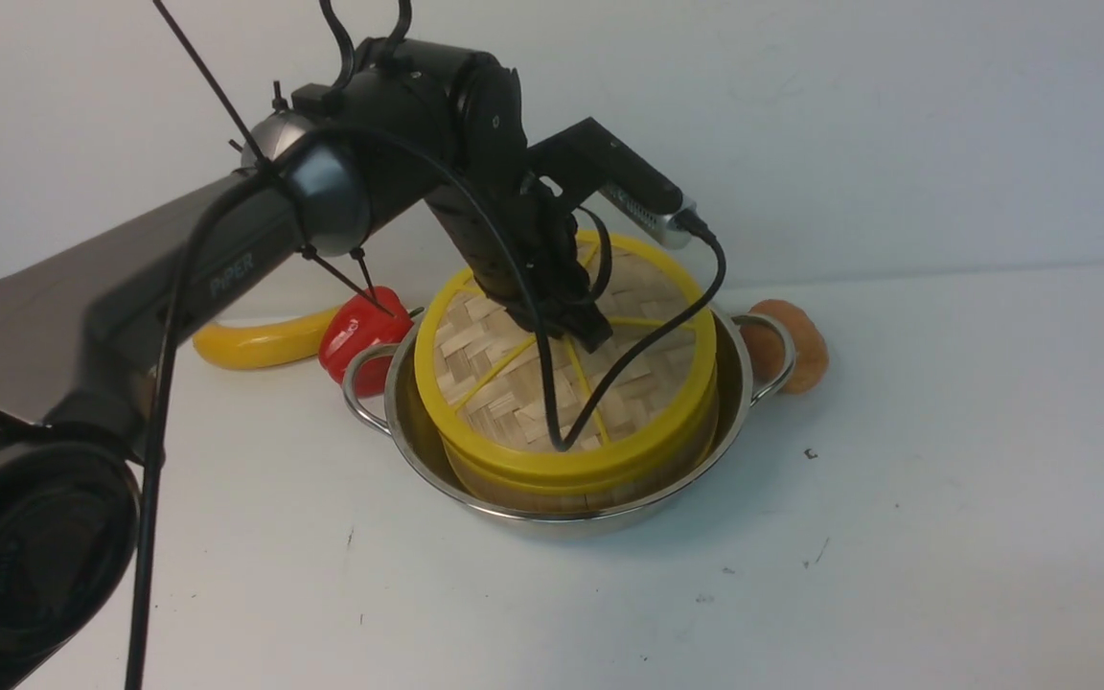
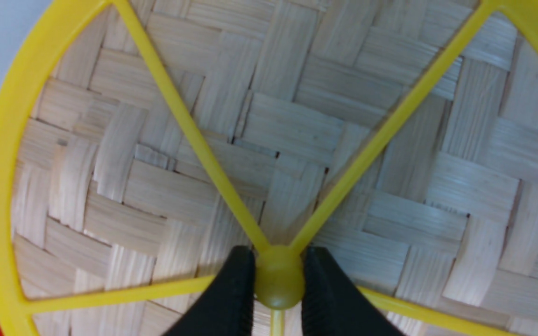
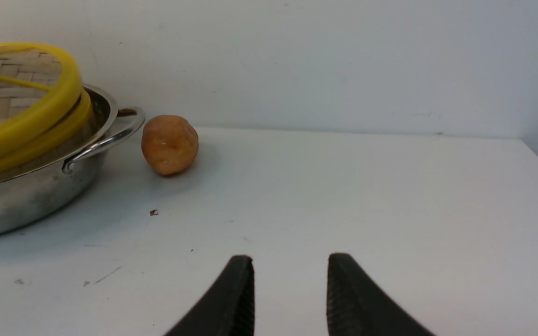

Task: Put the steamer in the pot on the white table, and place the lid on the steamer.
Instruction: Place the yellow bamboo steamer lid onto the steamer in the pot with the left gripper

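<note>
Lid [image 1: 566, 383]: atop steamer [image 1: 552, 484], inside pot [image 1: 705, 450], on desk [image 1: 945, 479]. Left hand [image 2: 278, 284]: clamped on lid's centre knob [image 2: 279, 277]. Right hand [image 3: 290, 294]: parted, empty, above desk. Brown ball [image 3: 169, 144] beside pot handle.

one pot [image 1: 399, 422], one lid [image 1: 475, 355], one steamer [image 1: 514, 494]

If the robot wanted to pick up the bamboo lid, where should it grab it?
Probably by the small yellow knob in the middle of the lid, coming straight down from above. The lid is flat and wide, and its rim sits close inside the pot, so the sides are hard to reach. The left gripper already pinches that knob, one finger on each side.
</note>
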